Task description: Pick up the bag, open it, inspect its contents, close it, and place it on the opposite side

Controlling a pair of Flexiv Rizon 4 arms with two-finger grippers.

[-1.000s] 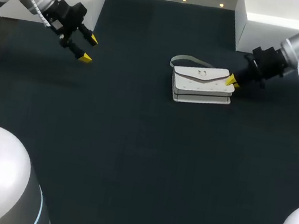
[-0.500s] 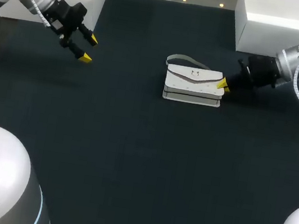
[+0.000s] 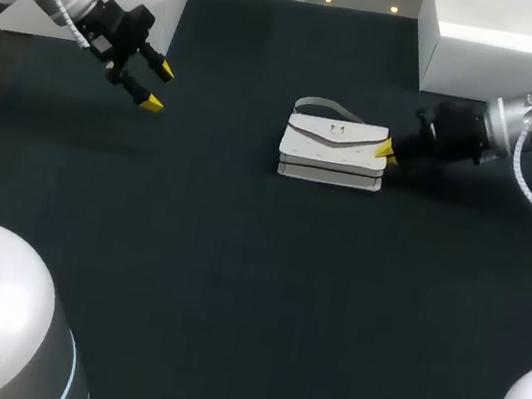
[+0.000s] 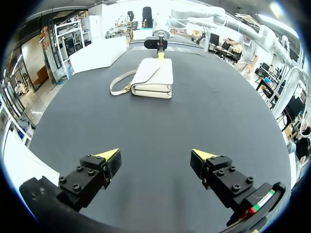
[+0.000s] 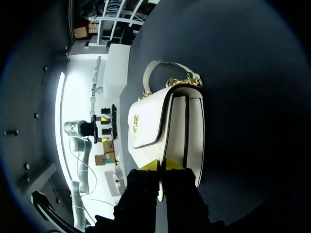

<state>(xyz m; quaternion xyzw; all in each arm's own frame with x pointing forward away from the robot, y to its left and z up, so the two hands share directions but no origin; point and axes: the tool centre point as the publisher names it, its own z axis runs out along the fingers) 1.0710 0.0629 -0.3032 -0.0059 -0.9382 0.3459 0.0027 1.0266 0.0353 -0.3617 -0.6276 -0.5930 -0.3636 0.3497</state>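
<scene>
Now, from above, my right gripper [image 3: 387, 153] is nipped on the right end of the small white leather bag [image 3: 332, 151], which lies flat near the middle of the dark table [image 3: 232, 285]. I think this is the step of dragging it left over the table, and next I must let it go. My left gripper [image 3: 154, 86] hangs far off, fingers wide apart. My left wrist shows the bag well ahead of those spread fingers. My right wrist shows two fingers close together on the flap edge. Since a second ago, the bag has slid left and turned straight.
</scene>
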